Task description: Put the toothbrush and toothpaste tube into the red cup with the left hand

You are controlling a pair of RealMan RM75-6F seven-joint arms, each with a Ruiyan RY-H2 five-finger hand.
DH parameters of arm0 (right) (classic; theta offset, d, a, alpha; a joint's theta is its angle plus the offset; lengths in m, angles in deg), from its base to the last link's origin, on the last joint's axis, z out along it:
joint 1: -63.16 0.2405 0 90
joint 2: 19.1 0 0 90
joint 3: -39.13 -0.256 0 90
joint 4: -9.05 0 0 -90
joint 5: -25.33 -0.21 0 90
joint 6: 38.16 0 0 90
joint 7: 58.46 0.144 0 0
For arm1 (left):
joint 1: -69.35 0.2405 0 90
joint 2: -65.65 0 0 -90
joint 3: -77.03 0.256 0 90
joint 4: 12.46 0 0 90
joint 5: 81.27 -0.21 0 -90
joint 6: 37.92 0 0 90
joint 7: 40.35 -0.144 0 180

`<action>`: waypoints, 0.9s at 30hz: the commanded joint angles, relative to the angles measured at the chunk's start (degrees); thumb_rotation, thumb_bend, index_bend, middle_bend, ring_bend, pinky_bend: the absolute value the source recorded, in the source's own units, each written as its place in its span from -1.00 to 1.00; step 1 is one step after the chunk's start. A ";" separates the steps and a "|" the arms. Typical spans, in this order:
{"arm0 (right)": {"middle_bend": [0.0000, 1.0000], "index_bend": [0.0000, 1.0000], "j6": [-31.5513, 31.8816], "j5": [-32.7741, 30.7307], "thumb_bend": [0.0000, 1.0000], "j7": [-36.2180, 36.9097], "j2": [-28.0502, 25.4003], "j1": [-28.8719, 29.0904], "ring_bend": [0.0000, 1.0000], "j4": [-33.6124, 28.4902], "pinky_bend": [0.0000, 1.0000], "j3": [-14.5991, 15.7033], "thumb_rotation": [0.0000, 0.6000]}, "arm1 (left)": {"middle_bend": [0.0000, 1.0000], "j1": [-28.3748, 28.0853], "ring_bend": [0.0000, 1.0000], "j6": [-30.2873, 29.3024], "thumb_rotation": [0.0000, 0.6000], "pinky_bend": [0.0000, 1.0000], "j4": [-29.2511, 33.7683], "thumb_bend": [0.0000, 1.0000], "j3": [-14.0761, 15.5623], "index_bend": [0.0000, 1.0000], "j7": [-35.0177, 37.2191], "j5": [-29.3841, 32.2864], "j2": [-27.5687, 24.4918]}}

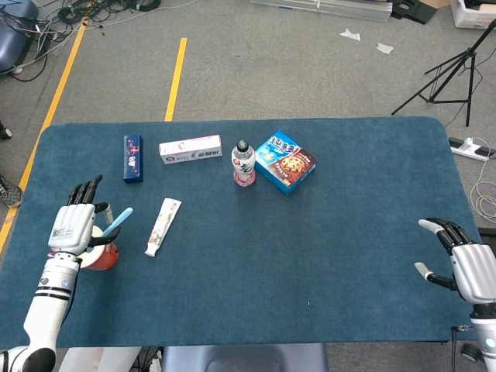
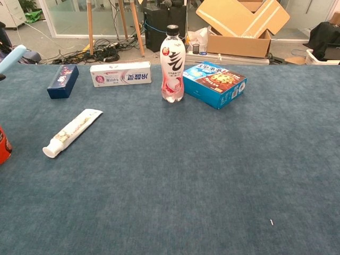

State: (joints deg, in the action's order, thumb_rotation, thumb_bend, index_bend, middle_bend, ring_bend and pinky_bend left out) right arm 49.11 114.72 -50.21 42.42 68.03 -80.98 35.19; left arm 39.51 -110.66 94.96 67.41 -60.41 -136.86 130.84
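Note:
My left hand [image 1: 72, 227] holds the light-blue toothbrush [image 1: 118, 222] at the table's left edge, the brush slanting up to the right. Just below and beside the hand stands the red cup [image 1: 101, 256], partly hidden by it. In the chest view only the toothbrush's end [image 2: 11, 56] and a sliver of the red cup [image 2: 3, 146] show at the left border. The white toothpaste tube [image 1: 163, 226] lies flat on the blue cloth to the right of the cup, also seen as the toothpaste tube [image 2: 72, 132]. My right hand [image 1: 467, 266] hovers open at the front right corner, holding nothing.
Along the back stand a dark blue box [image 1: 132, 158], a white toothpaste carton [image 1: 190, 149], a pink drink bottle [image 1: 243, 163] and a blue biscuit box [image 1: 284, 161]. The blue table cloth [image 1: 310, 248] spreads between the hands.

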 commanded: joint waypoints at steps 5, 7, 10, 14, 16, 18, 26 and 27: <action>-0.52 -0.49 0.06 0.29 -0.75 -0.37 0.12 0.01 -0.56 -0.12 0.19 0.15 1.00 | -1.00 1.15 -1.00 0.54 1.00 -1.00 -1.34 -0.28 -0.19 0.22 2.25 0.25 0.13; -0.52 -0.49 -0.01 0.21 -0.75 -0.51 0.14 0.03 -0.56 -0.16 0.19 0.15 1.00 | -1.00 1.52 -1.00 0.57 1.00 -1.00 -1.45 -0.28 -0.22 0.22 2.80 0.23 0.08; -0.52 -0.49 -0.06 0.23 -0.75 -0.60 0.19 0.07 -0.56 -0.16 0.19 0.17 1.00 | -1.00 1.94 -1.00 0.84 1.00 -1.00 -1.87 -0.28 -0.23 0.22 3.55 0.34 0.22; -0.52 -0.49 0.00 0.20 -0.75 -0.60 0.20 0.05 -0.56 -0.16 0.19 0.15 1.00 | -1.00 2.34 -1.00 1.60 1.00 -1.00 -3.09 -0.28 -0.26 0.22 4.72 0.69 0.92; -0.52 -0.49 0.03 0.18 -0.75 -0.55 0.18 0.05 -0.56 -0.17 0.19 0.12 1.00 | -1.00 2.44 -1.00 2.02 1.00 -1.00 -3.67 -0.28 -0.30 0.22 5.29 0.80 1.26; -0.52 -0.49 0.10 0.16 -0.75 -0.46 0.15 0.01 -0.56 -0.15 0.19 0.11 1.00 | -1.00 2.56 -1.00 2.52 1.00 -1.00 -4.44 -0.28 -0.33 0.22 5.97 0.85 1.71; -0.52 -0.49 0.41 0.21 -0.75 -0.05 0.01 -0.11 -0.56 -0.11 0.19 0.08 1.00 | -1.00 2.91 -1.00 3.85 1.00 -1.00 -6.79 -0.28 -0.54 0.21 7.58 0.95 2.81; -0.52 -0.49 0.43 0.22 -0.75 -0.04 0.00 -0.12 -0.56 -0.12 0.19 0.08 1.00 | -1.00 2.96 -1.00 3.94 1.00 -1.00 -6.95 -0.28 -0.60 0.20 7.77 0.96 2.88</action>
State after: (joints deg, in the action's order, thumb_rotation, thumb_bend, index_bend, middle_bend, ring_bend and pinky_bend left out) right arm 49.54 114.94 -50.25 42.42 67.91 -81.10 35.27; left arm 42.42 -106.80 88.08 66.86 -52.72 -135.92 133.66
